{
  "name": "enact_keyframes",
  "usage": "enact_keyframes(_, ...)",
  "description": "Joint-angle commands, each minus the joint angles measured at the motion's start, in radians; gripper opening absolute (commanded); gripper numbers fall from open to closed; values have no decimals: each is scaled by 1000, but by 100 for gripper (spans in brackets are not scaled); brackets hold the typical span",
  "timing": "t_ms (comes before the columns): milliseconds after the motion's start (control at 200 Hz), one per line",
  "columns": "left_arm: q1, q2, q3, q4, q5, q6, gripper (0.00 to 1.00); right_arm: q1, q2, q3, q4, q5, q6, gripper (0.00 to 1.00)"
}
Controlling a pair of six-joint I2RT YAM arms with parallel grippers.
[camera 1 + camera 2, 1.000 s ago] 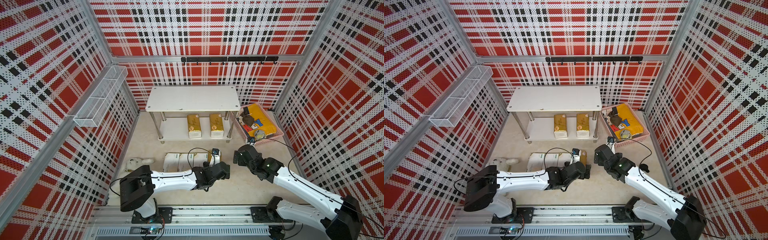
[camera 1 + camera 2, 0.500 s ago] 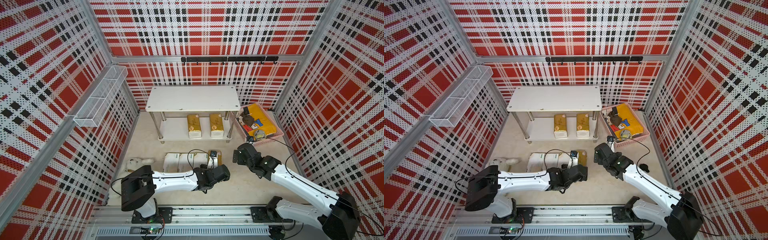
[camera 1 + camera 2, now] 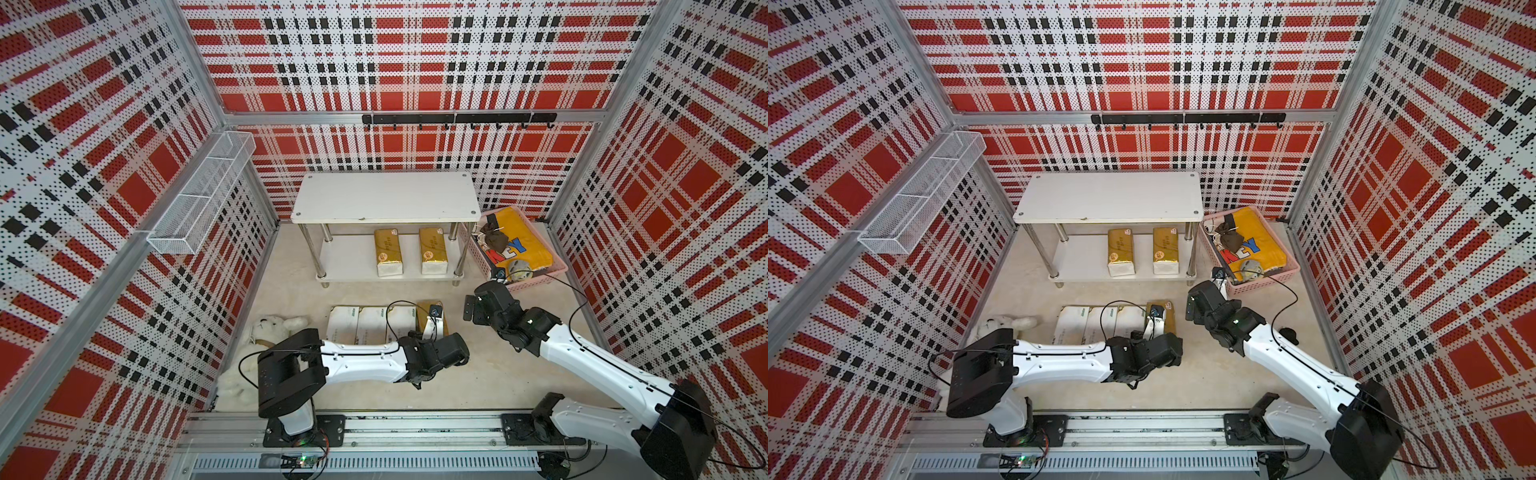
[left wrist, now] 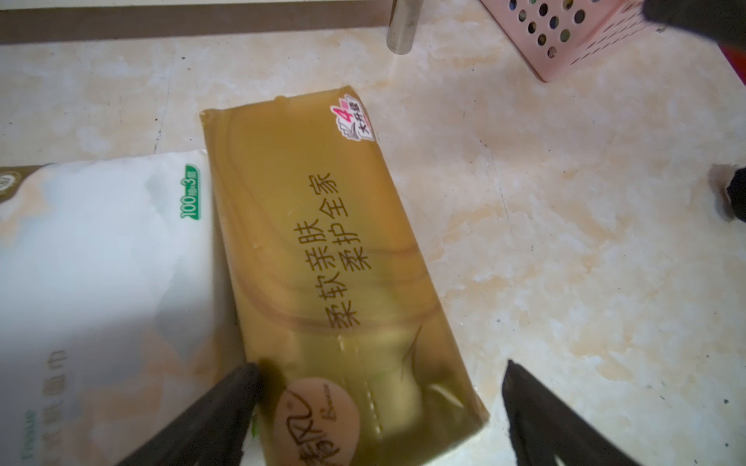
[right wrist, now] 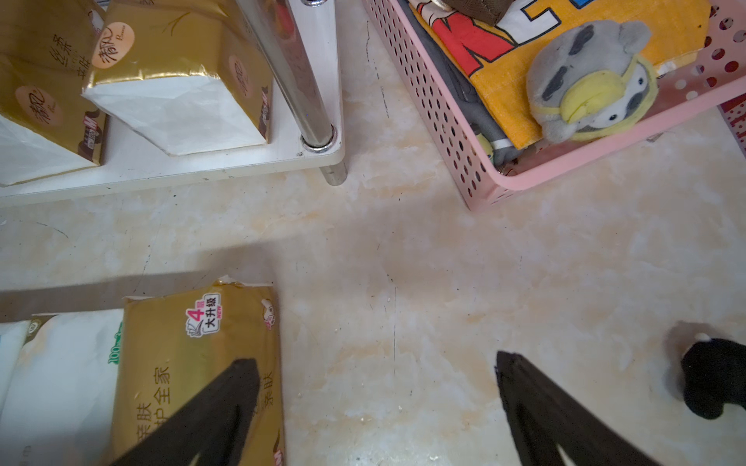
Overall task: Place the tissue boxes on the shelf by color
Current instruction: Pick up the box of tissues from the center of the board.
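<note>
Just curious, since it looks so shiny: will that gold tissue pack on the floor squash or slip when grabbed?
Probably squashy: the gold tissue pack shows creases in its wrap. The glossy film might slip. Lying flat, it should hardly tip.

The left gripper (image 4: 379, 371) has eased back toward the near edge above the gold pack (image 4: 323, 242), so a little more of it shows from above, while the right gripper (image 3: 478, 305) has drifted slightly toward the shelf (image 3: 384, 199).
</note>
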Motion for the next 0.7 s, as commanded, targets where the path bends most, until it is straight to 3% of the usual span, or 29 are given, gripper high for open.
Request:
enact_keyframes(0,12,36,21,-22,-16,-24,98,-23,-7,6,19,-11,-1,100)
enact_keyframes(531,26,126,83,-25,-19,-58,99,-45,21,3,62,-73,-12,100)
enact_keyframes(696,25,87,99,-44,-33,-87,99,-46,16,5,63,-73,-15,100)
